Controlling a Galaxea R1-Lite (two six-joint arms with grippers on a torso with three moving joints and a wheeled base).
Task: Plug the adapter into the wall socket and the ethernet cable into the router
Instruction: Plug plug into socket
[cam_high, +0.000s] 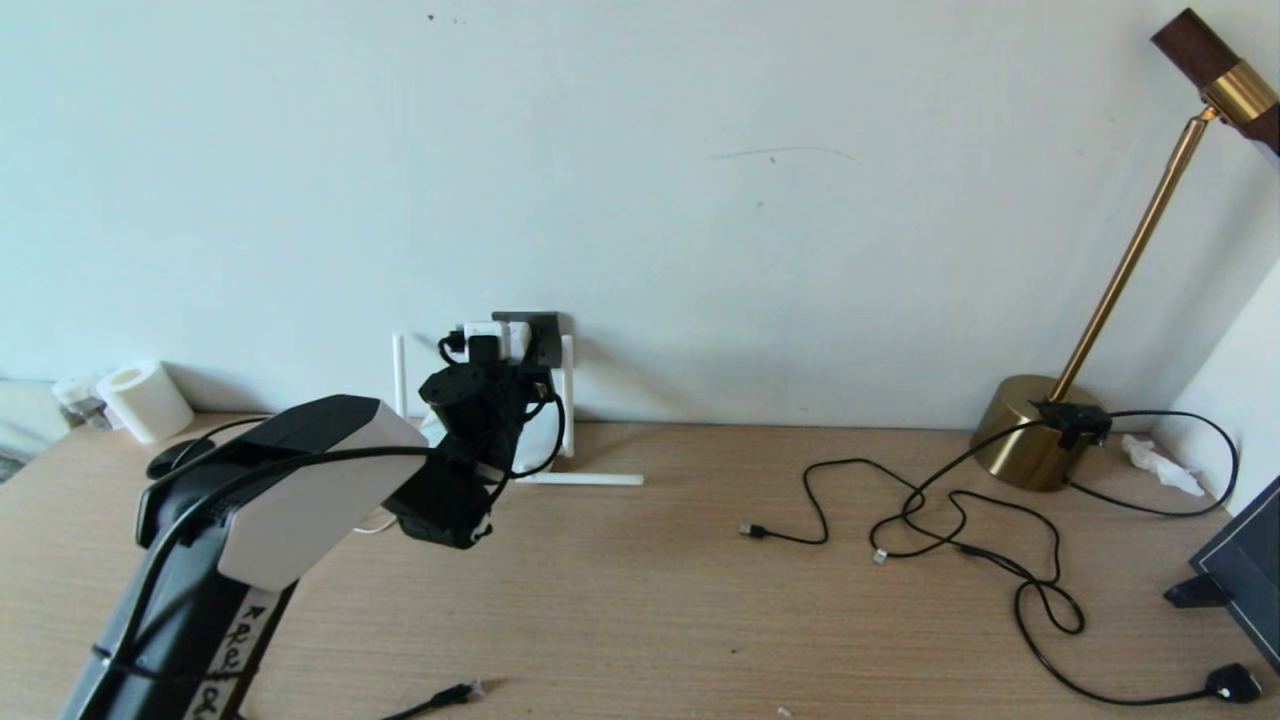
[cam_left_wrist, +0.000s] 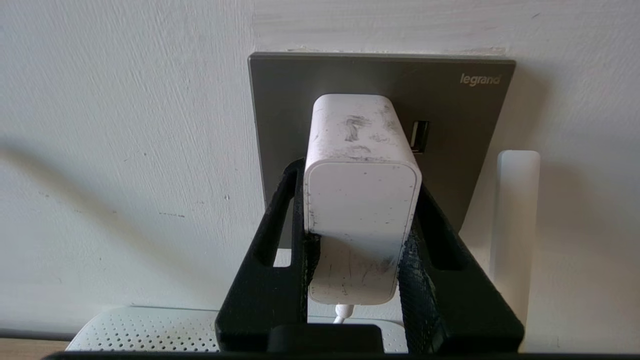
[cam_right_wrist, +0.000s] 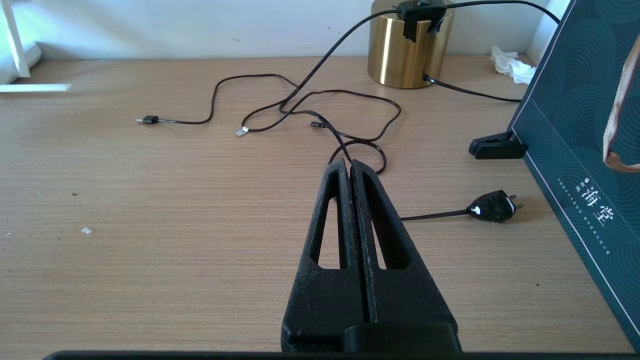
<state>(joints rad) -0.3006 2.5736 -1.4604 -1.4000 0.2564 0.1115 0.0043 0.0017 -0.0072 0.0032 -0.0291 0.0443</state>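
Pale wood-grain counter (cam_high: 700, 600) against a plain off-white wall (cam_high: 750, 150), lightly scuffed. Dark grey square wall socket (cam_left_wrist: 450, 115), smooth and matte, set in that wall just above the counter's back edge. Against the socket's face, the adapter (cam_left_wrist: 362, 200): a scratched white plastic block with rounded corners, thin white cord leaving its near end. Pinching the adapter from both sides, the left gripper (cam_left_wrist: 361, 235), its rough black jaws pressed to the block's flanks. Directly below the socket, the router (cam_left_wrist: 145, 330): flat white box with a dotted, perforated top, one slim white antenna (cam_left_wrist: 515, 225) upright beside the socket plate, another lying flat on the counter (cam_high: 585, 479). Well away from the socket along the near counter edge, the ethernet cable (cam_high: 445, 696), thick and black with a clear clip tip, lying loose. Far along the wall from the socket, a lamp (cam_high: 1040, 430) with a round polished brass base and slanted brass stem, thin black cords (cam_high: 950, 520) looping across the wood in front of it and ending in a black plug (cam_right_wrist: 492, 206). Near that plug, the right gripper (cam_right_wrist: 348, 167), high over the counter, jaws pressed together on nothing. Beside it, a dark teal patterned bag (cam_right_wrist: 585, 130). At the socket's far opposite side, a white paper roll (cam_high: 145, 400).
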